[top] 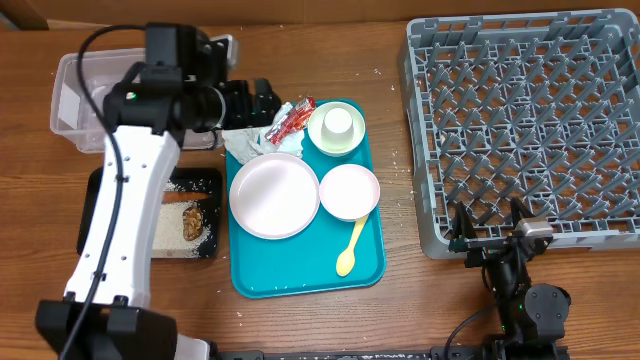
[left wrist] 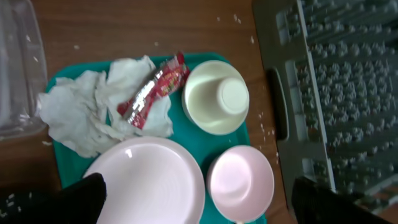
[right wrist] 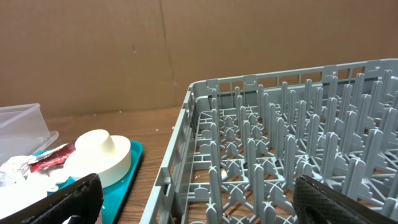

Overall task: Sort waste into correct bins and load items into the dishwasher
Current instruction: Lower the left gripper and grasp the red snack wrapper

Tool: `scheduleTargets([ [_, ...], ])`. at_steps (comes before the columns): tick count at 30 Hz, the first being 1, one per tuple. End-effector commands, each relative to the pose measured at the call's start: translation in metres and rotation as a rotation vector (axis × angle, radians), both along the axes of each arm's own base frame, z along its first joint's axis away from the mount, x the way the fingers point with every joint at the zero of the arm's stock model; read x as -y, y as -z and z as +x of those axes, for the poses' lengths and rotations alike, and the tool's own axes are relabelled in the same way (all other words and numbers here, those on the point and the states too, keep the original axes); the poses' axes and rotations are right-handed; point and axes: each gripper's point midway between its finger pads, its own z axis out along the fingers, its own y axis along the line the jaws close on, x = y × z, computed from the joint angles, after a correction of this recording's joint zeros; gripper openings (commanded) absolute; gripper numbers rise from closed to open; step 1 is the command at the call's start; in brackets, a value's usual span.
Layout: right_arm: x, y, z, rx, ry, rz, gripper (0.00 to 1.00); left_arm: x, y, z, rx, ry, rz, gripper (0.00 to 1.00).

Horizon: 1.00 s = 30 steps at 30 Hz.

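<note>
From my station I see a brown wooden tabletop (top: 410, 300), its grain running side to side, evenly lit with only soft shadows. Along its far edge stands a plain brown backdrop (right wrist: 93, 50) that looks like cardboard, matte, with one vertical seam down it in the right wrist view.

Plate (top: 274, 195), spoon (top: 351, 250) and bowls (top: 349, 192) lie on the teal tray (top: 300, 268) (with napkin (top: 250, 142), wrapper (top: 292, 120)) — rack (top: 520, 110) well apart

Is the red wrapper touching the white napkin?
Touching. The left wrist view shows the wrapper lying right on top of the crumpled napkin, with no gap between them.
</note>
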Motion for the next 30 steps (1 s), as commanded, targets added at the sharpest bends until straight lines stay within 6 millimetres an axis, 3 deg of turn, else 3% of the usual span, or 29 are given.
scheduleTargets([
  [1,0.001,0.002,0.0,0.003,0.006,-0.004,1.0,0.015,-0.004,0.008,-0.005,0.028,0.098,1.0],
  [5,0.001,0.002,0.0,0.003,0.006,-0.004,1.0,0.018,0.006,0.024,-0.003,0.011,0.297,1.0],
  [8,0.001,0.002,0.0,0.003,0.007,-0.004,1.0,0.018,0.023,0.045,0.039,-0.006,0.433,0.99],
  [11,0.001,0.002,0.0,0.003,0.006,-0.004,1.0,0.032,0.05,0.06,0.041,0.074,0.475,0.99],
  [16,0.001,0.002,0.0,0.003,0.006,-0.004,1.0,0.009,0.092,0.078,-0.015,-0.013,0.62,0.94],
  [20,0.001,0.002,0.0,0.003,0.007,-0.004,1.0,0.012,0.121,0.084,-0.075,0.004,0.552,0.75],
  [22,0.001,0.002,0.0,0.003,0.006,-0.004,1.0,0.015,0.131,0.085,-0.092,0.02,0.533,0.75],
  [24,0.001,0.002,0.0,0.003,0.006,-0.004,1.0,0.018,0.143,0.086,-0.109,0.042,0.526,0.64],
  [30,0.001,0.002,0.0,0.003,0.007,-0.004,1.0,0.018,0.17,0.087,-0.142,0.086,0.55,0.65],
])
